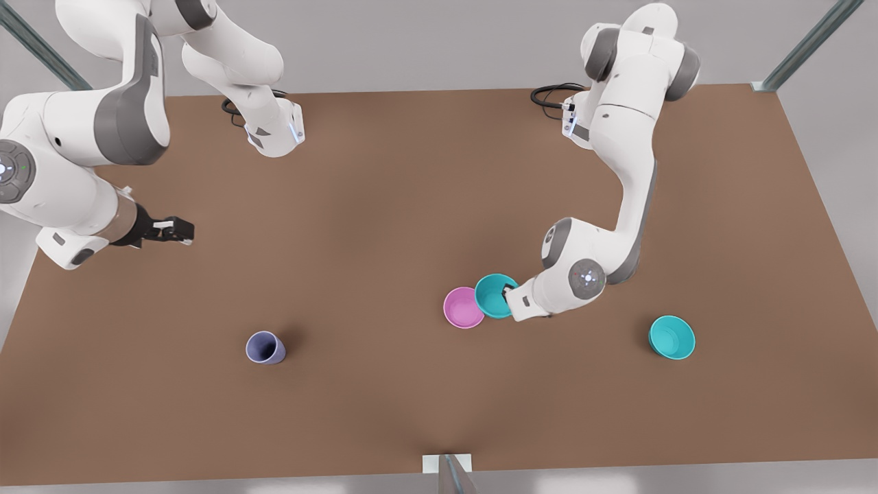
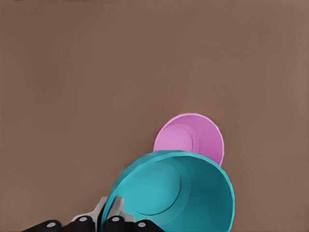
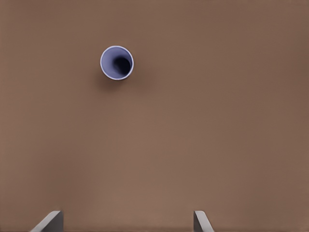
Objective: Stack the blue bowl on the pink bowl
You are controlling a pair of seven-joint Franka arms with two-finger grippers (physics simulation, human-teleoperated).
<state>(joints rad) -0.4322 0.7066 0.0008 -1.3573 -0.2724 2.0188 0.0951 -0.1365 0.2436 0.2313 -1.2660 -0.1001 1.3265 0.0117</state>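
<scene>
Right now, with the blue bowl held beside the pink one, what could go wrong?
The left gripper pinches only the rim of the blue bowl, which looks tilted in the left wrist view, so it may slip or swing.

The blue bowl overlaps just one edge of the pink bowl; released now, it would likely land off-centre or push the pink bowl away.

The right gripper waits far off.

— Where's the left gripper (image 1: pixel 506 293)?
— Low at the front view's right, arm bent down, fingers (image 2: pixel 112 212) clamped on the blue bowl (image 1: pixel 495 295).
— And the right gripper (image 1: pixel 180 230)?
— Waiting, raised at the front view's left, fingers spread.
</scene>
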